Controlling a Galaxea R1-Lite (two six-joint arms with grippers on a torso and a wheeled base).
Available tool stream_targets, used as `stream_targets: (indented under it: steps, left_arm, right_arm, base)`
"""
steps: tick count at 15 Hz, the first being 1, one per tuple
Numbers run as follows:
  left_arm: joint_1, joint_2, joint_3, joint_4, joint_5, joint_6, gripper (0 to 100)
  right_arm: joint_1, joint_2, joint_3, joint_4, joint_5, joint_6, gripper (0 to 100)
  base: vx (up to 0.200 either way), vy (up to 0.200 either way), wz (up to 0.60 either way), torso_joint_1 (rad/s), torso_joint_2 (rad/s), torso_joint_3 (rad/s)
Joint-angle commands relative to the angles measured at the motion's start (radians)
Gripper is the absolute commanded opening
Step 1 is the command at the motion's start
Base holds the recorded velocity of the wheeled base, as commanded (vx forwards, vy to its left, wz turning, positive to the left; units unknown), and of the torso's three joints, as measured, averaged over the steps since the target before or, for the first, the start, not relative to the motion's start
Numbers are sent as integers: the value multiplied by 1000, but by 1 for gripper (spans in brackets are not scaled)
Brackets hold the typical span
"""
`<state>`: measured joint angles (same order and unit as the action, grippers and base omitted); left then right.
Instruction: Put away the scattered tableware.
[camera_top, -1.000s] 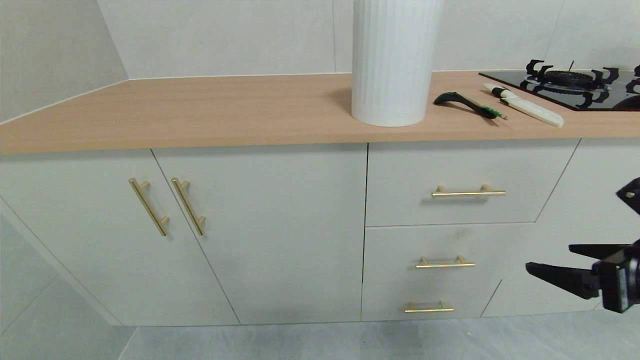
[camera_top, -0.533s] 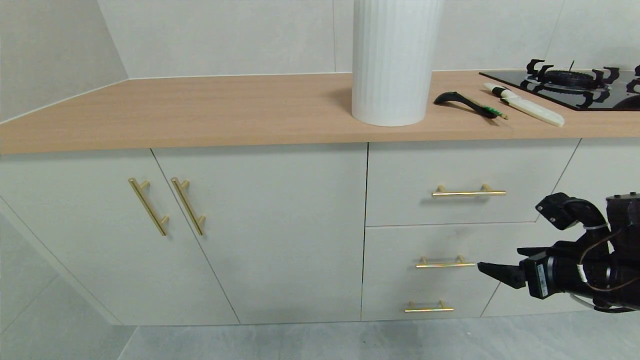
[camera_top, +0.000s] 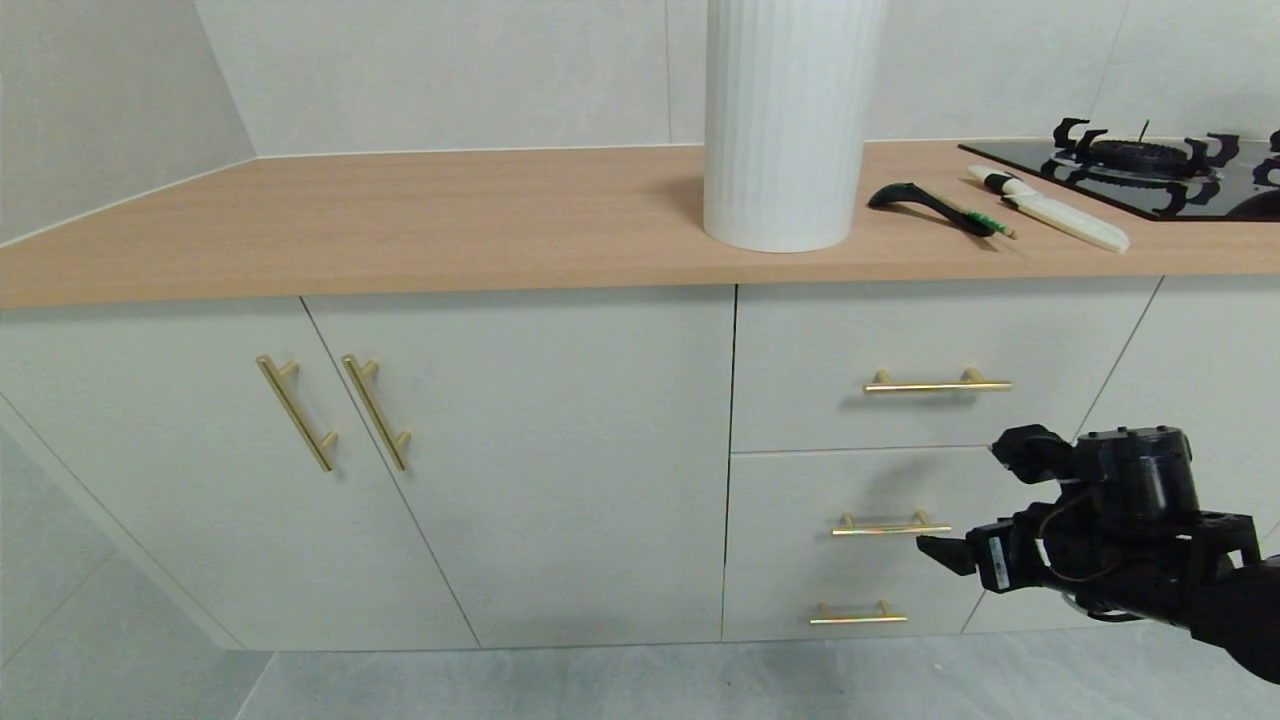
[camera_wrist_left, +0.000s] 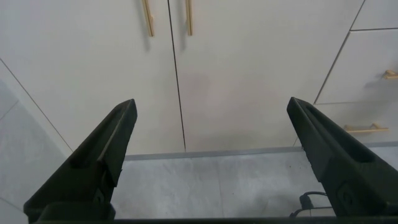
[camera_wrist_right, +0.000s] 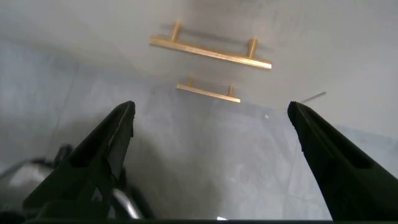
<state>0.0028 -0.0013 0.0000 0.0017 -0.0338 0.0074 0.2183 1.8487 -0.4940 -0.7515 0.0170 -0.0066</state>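
Right hand (camera_top: 935, 553): fingers spread wide, nothing between them, tip just beside the nearest end of the middle drawer handle (camera_top: 890, 526), not touching. Left hand (camera_wrist_left: 211, 155) likewise spread and bare, pointed at the foot of the cabinet doors (camera_wrist_left: 249, 74), well apart from the drawers.

Tableware located well above the right hand, on the bench (camera_top: 400, 220): black-handled tool (camera_top: 935, 210) with a green part and white knife (camera_top: 1050, 210), lying close together between a tall white ribbed container (camera_top: 785, 120) and the gas hob (camera_top: 1140, 160). Neither touched.

Step judged as opening a drawer for stowage. To do it well: bring the hand square onto the middle of the bar, between its two posts. From the right wrist, finger gap apparently running along the middle drawer handle (camera_wrist_right: 210, 53) rather than across it — probably calls for a wrist roll before closing. Close fully, then pull straight out along the drawer's travel; no sideways drag, no lifting.

Edges and room: bottom drawer handle (camera_top: 858, 617) just below the hand, top drawer handle (camera_top: 937, 385) above — keep fingers off both. Bench lip overhead, well clear. Open floor beneath and behind the hand, enough for the pull by eye. Knife near the bench's front edge; best reached later from above, without sweeping outward.
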Motion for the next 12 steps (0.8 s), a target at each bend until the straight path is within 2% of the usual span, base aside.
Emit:
stream_targets:
  steps: [1,2,3,4,5,7,12]
  left_arm:
    - [0,1,0,0,0,0,100]
    - [0,1,0,0,0,0,100]
    - [0,1,0,-2,0,0,100]
    - [0,1,0,0,0,0,100]
    - [0,1,-2,-2,0,0,100]
    - [0,1,0,0,0,0,100]
    - [0,1,0,0,0,0,100]
  right_arm:
    - [1,153,-3,-91,-29,30,100]
    - [1,242,-1,-213,-62,34,100]
    - [1,270,-1,-255,-69,36,100]
    - [1,349,-3,-401,-103,56,100]
    - [3,379,-14,-448,-123,59,100]
    - [15,412,-38,-477,-170,66,100]
    - [27,465,-86,-536,-213,114,100]
  base:
    - [0,0,0,0,0,0]
    - [0,0,0,0,0,0]
    - [0,0,0,0,0,0]
    - [0,0,0,0,0,0]
    - [0,0,0,0,0,0]
    - [0,0,0,0,0,0]
    - [0,0,0,0,0,0]
